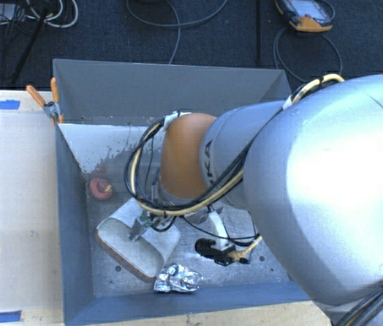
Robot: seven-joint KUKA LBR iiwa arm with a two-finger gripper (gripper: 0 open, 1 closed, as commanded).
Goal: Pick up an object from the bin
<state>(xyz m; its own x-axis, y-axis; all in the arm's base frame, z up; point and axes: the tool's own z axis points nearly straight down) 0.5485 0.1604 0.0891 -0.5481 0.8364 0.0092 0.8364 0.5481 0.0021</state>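
Over the left half of the grey metal bin [171,87], the KUKA arm [314,182] reaches in from the right. Its gripper [139,230] hangs low above a flat oval slab [125,248] that is pale on top with a brown edge. The slab lies on the bin floor toward the front-left corner, and the gripper's tip sits at its upper end. Whether the two touch cannot be made out. Nor can it be told whether the gripper is spread or pressed together, as the orange wrist cover [185,155] and looped cables crowd that spot.

A small pink round thing [100,187] rests near the left wall, apart from the slab. A crumpled foil wad [176,278] lies just beside the slab's lower end at the front wall. A black-and-yellow item [220,250] sits on the floor under the arm.

The slab looks like the likely target, and its shape is the main hazard. Being broad and flat against the floor, it offers little to pinch from above, and a grip on the top face alone would probably slide off. A bite at one end could let the rest sag and slip free on the lift. A downward push might also skid the slab into the foil wad.
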